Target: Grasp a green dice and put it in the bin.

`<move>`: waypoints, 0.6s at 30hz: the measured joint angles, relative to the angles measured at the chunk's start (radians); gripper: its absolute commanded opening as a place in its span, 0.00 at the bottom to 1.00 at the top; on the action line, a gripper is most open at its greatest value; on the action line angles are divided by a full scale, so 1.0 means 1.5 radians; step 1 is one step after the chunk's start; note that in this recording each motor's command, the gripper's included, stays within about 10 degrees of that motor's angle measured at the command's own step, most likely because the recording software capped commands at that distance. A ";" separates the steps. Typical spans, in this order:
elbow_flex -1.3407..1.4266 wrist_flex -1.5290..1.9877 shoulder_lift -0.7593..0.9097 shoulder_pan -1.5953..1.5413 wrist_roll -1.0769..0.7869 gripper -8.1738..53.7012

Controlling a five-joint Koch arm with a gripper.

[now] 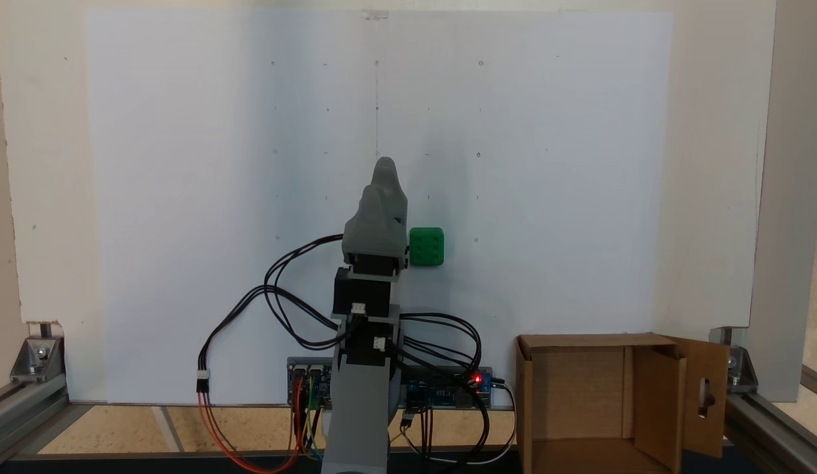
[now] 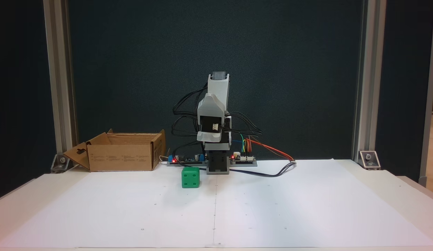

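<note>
The green dice (image 1: 426, 247) lies on the white sheet, a small bright cube; in the other fixed view the green dice (image 2: 190, 177) sits just in front and left of the arm's base. My arm is folded up over its base. My gripper (image 1: 384, 172) points away over the sheet, its grey jaws apart with nothing between them, open. The dice is close beside the wrist on the right, apart from the jaws. The bin (image 1: 523, 395) is a brown cardboard box at the lower right, open, with a keyhole flap; the bin (image 2: 122, 157) appears at the left.
Circuit boards (image 1: 448, 392) with lit red lights and loose black and coloured cables (image 1: 276, 303) lie around the arm's base. Aluminium frame posts (image 2: 59, 87) stand at both sides. The white sheet (image 1: 546, 164) spreads wide beyond the dice.
</note>
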 measured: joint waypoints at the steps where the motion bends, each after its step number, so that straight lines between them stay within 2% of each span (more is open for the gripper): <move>1: 0.000 0.000 0.000 -0.001 0.000 0.85; 10: -0.021 0.016 0.000 -0.008 0.000 0.84; 18: -0.153 0.307 0.000 -0.007 0.000 0.85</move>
